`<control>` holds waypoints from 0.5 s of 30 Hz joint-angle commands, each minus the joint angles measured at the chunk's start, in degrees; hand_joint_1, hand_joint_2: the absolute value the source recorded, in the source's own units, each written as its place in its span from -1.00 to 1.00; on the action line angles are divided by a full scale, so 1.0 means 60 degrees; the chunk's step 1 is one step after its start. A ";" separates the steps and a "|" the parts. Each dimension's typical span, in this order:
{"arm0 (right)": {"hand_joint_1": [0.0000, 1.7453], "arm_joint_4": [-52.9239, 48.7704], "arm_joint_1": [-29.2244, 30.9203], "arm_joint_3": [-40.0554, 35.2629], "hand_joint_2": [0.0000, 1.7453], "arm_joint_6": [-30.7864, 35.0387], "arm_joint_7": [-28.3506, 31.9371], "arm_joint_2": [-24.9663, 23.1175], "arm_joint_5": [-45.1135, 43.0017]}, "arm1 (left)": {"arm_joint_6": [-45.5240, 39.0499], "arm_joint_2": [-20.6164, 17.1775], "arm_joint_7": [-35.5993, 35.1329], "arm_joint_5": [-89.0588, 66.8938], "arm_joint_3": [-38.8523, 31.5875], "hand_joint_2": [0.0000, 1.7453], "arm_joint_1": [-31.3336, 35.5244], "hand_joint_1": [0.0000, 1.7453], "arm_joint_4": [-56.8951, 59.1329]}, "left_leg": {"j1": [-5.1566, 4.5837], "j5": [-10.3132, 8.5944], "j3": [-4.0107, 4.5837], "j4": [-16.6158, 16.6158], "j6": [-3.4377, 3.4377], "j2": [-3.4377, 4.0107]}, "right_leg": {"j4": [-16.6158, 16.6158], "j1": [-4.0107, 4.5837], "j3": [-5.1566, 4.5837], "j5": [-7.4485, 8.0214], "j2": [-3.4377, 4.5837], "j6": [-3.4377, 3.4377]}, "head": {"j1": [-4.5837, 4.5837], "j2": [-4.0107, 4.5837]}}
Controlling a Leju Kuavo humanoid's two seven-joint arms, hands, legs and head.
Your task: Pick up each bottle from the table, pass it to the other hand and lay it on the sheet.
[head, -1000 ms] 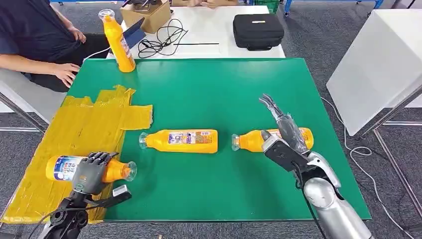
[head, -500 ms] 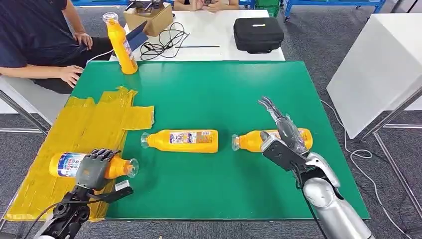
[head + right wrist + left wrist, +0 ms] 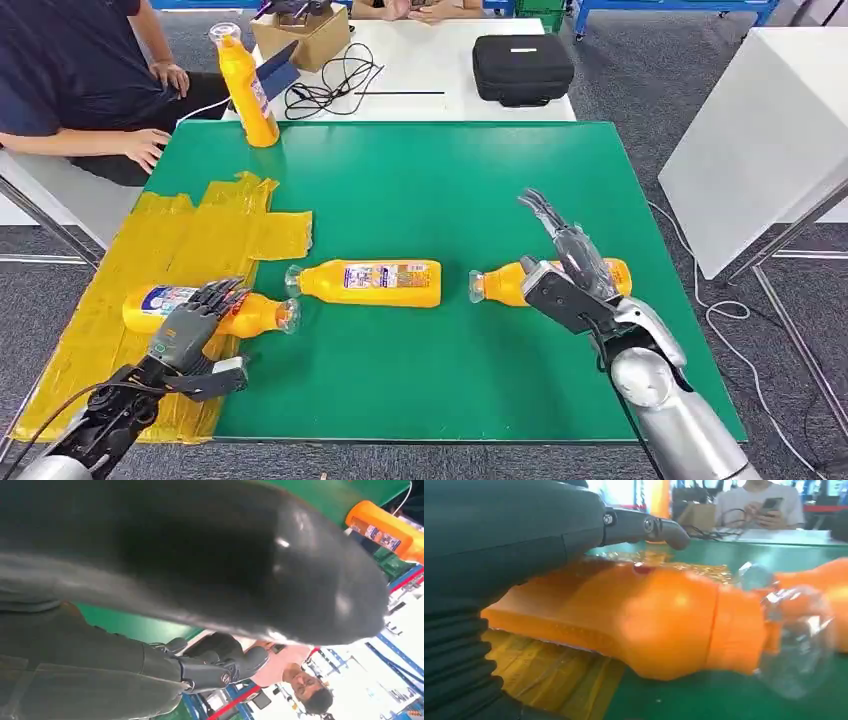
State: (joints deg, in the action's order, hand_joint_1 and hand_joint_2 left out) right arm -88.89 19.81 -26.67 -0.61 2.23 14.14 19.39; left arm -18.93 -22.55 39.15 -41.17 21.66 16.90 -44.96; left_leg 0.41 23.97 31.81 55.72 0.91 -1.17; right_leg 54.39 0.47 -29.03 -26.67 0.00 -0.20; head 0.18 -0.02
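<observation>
Item: orange bottle [image 3: 215, 310], lying across the yellow sheet [image 3: 150, 270] edge, cap over the green desk [image 3: 430, 180]. It has been shifted up the sheet within the last second. The left hand [image 3: 190, 330] lies over it, fingers loosely draped; whether it is gripped cannot be told. Release is judged near. Right hand [image 3: 570, 265], fingers spread, is held over the right-most lying bottle [image 3: 505, 282]. The middle bottle [image 3: 365, 283] lies untouched; an upright bottle [image 3: 245, 90] stands at the far corner.
</observation>
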 commanded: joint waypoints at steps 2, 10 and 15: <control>-1.00 0.1147 0.0843 -0.0060 -1.00 -0.0107 -0.0040 -0.0299 0.0017 | 0.0711 -0.1093 0.0142 0.1911 0.0842 -1.00 -0.0592 -1.00 -0.2971 | 0.0012 0.0013 0.0032 0.0017 -0.0005 0.0041 | 0.0007 0.0010 -0.0038 0.0001 0.0027 -0.0012 | 0.0000 0.0000; -1.00 0.1410 0.0806 -0.0029 -1.00 -0.0078 -0.0057 -0.0417 0.0095 | 0.1176 -0.1133 0.0142 0.4930 -0.0255 -1.00 -0.1202 -1.00 -0.5570 | 0.0014 0.0020 0.0055 0.0016 -0.0003 0.0043 | 0.0004 0.0011 -0.0060 -0.0003 0.0026 -0.0017 | -0.0004 0.0000; -1.00 0.1609 0.0529 0.0003 -1.00 0.0166 0.0135 -0.0215 0.0439 | 0.2331 -0.0116 0.0142 0.6699 -0.2476 -1.00 -0.1640 -1.00 -0.6749 | 0.0010 0.0007 0.0087 0.0008 0.0002 0.0007 | -0.0006 0.0007 -0.0083 -0.0002 -0.0003 -0.0014 | -0.0007 0.0000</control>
State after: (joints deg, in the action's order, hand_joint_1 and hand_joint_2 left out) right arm -85.28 21.87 -26.62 -0.85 2.08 12.72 20.28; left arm -11.60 -28.48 40.13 -10.79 21.02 10.13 -72.33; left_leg 0.43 23.97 32.34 55.75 0.91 -1.15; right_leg 54.41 0.47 -29.60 -26.67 0.02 -0.21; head 0.13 -0.02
